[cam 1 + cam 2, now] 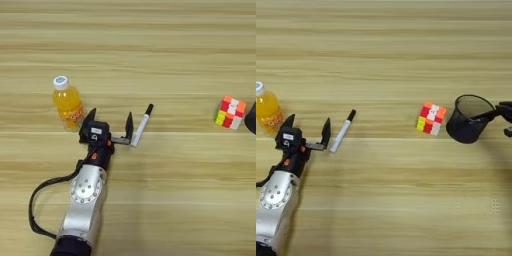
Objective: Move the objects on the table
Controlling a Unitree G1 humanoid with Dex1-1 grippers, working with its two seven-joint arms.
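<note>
The small orange-juice bottle [67, 102] with a white cap stands upright at the left. Just right of it my left gripper [111, 115] is open on the table, one finger beside the bottle and the other just left of the white marker [140, 127], whose black cap points away from me. Nothing sits between the fingers. The multicoloured puzzle cube [431, 119] lies to the right. At the right edge my right gripper [502, 113] is shut on the all-black marker, its tip reaching inside a black cup [468, 122].
The light-brown wooden table [150, 45] runs broad and bare along the far side and in front of the cube. My left arm [82, 200] and its black cable lie over the near left of the table.
</note>
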